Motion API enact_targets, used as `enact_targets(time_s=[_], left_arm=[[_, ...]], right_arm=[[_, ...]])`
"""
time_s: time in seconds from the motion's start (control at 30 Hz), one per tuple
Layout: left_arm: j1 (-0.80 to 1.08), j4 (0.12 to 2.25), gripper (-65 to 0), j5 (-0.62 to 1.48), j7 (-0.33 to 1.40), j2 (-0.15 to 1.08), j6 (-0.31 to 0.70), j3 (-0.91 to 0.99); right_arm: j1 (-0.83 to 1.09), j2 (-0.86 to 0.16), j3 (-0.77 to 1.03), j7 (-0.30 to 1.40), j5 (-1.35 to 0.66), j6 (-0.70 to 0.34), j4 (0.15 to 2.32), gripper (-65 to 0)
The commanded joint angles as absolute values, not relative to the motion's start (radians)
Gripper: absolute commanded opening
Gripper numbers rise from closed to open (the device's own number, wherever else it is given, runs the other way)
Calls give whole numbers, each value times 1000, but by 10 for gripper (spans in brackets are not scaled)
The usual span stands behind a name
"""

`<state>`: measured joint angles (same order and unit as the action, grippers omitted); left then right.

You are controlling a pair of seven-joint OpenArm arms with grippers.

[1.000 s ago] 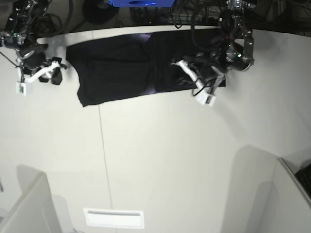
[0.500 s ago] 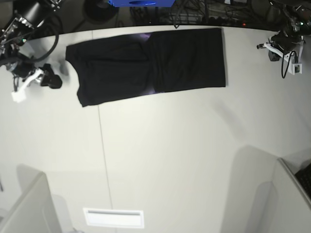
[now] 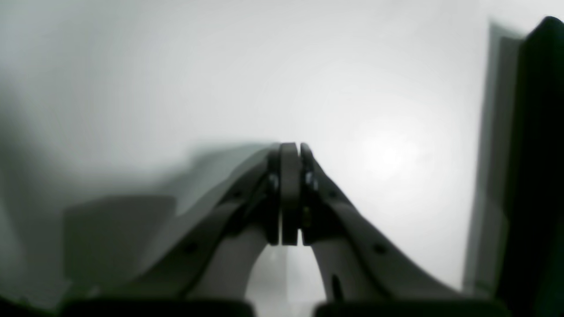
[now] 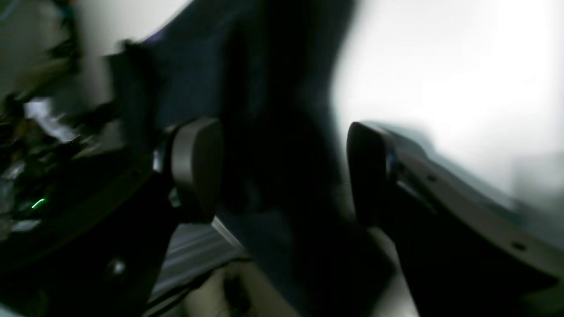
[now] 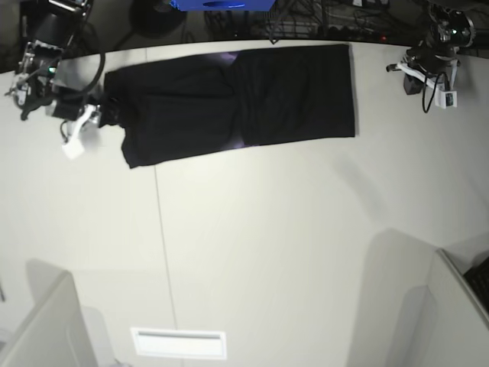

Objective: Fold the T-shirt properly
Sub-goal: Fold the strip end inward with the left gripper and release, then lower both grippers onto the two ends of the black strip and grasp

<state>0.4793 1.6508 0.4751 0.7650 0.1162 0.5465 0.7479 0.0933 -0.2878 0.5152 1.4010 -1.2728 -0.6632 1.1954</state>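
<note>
The black T-shirt (image 5: 237, 99) lies flat as a long folded band across the far side of the white table (image 5: 267, 245). My right gripper (image 5: 92, 126) is at the shirt's left end in the base view. In the blurred right wrist view it (image 4: 282, 171) is open, and the dark cloth (image 4: 273, 110) lies between and beyond its fingers (image 4: 198, 167). Whether a finger touches the cloth I cannot tell. My left gripper (image 5: 428, 80) hovers to the right of the shirt, apart from it. In the left wrist view it (image 3: 291, 149) is shut and empty over bare table.
A blue object (image 5: 221, 4) and cables (image 5: 306, 27) sit behind the table's far edge. A white label (image 5: 179, 344) lies near the front. Grey panels stand at the front left (image 5: 46, 329) and front right (image 5: 458, 306) corners. A dark shape (image 3: 533, 176) fills the left wrist view's right edge.
My left arm moved from above the shirt's right part and withdrew to the table's far right. My right gripper moved in from the left to the shirt's left end. The shirt stayed flat.
</note>
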Motion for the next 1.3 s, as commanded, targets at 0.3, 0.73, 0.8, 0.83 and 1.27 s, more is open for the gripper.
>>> enact_targets(time_s=[0.3, 0.73, 0.8, 0.83, 1.27], left_arm=[[476, 1658, -650, 464, 780, 84, 538, 578], [476, 1649, -650, 464, 705, 71, 421, 358], [476, 1649, -650, 464, 705, 71, 421, 358], [475, 1649, -650, 464, 705, 71, 421, 358], [384, 1641, -650, 467, 708, 71, 335, 357]], right_arm=[[91, -312, 498, 1396, -1331, -662, 1199, -240], [84, -306, 484, 1396, -1333, -662, 992, -426], [73, -306, 484, 1396, -1333, -662, 970, -435], [71, -306, 484, 1396, -1333, -662, 970, -435], [77, -308, 483, 1396, -1333, -539, 1020, -429]])
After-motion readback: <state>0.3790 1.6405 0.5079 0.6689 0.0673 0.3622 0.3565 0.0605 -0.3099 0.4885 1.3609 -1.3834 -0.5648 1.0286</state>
